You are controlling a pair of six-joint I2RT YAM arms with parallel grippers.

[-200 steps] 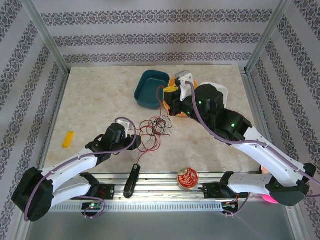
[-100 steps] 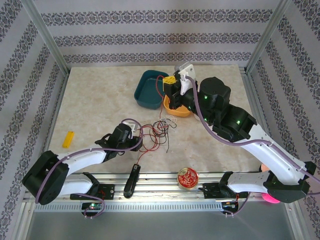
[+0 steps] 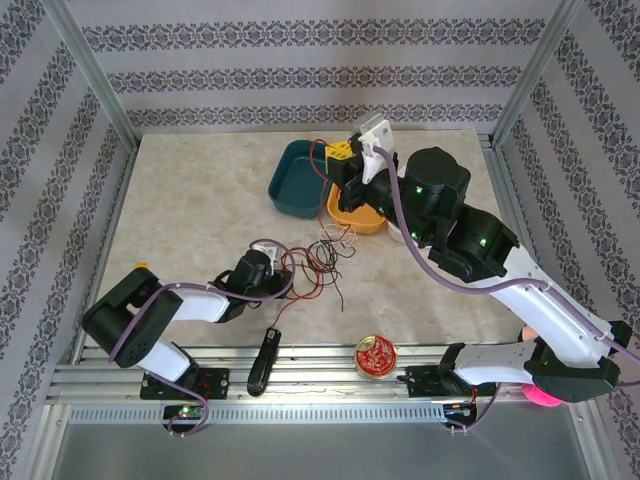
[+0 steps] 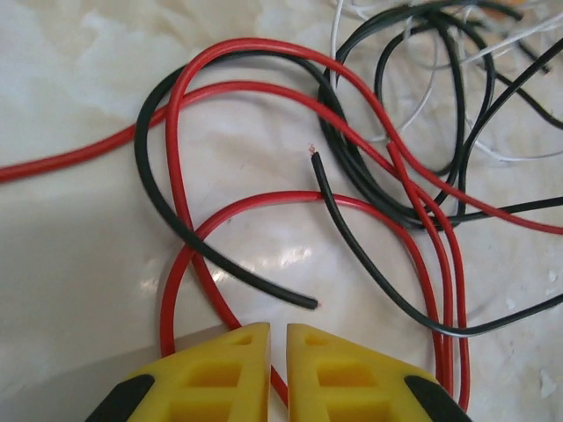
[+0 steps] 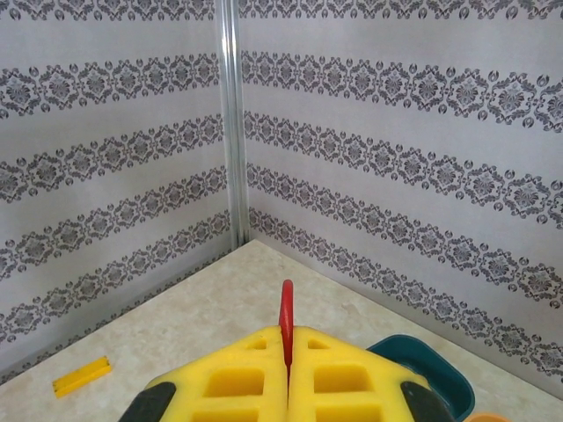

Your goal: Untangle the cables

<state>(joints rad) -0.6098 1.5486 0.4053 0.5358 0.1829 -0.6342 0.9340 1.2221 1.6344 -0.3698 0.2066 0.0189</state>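
Cables (image 3: pixel 315 258) tangled; left fingers (image 4: pixel 220 374) empty, right fingers (image 5: pixel 237 378) clamp red strand; teal bin (image 3: pixel 295 185), orange bowl (image 3: pixel 350 218) nearby.

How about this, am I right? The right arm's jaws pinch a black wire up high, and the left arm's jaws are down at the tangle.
Not quite. The wire pinched up high in the right arm's jaws is red, not black; the right wrist view shows it. The left arm's jaws are down at the tangle.
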